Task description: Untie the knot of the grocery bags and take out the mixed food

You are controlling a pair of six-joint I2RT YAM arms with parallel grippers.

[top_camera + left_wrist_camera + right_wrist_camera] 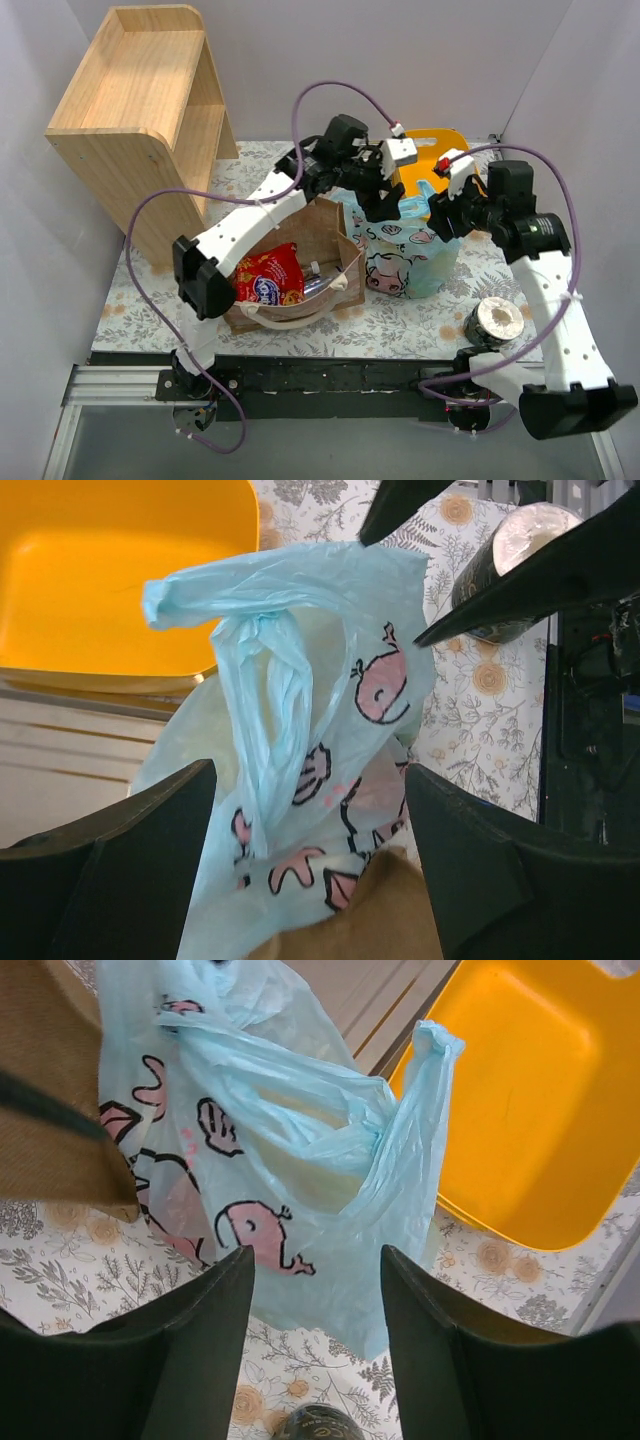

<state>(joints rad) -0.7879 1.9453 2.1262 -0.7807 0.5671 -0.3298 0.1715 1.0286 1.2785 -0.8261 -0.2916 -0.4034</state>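
— Looking at progress: is the thin light-blue plastic bag (402,265) untied?
— Apparently not. It stands between the brown paper carrier (325,225) and the yellow plastic tub (445,145), and its knot (262,625) looks tied.
— Grippers?
— The left gripper (308,780) and right gripper (315,1255) are spread, pinching nothing.
— Do the views differ?
— The left wrist shows the knot best. Only the overhead view shows the red crisp packet (268,278), lying in the carrier.
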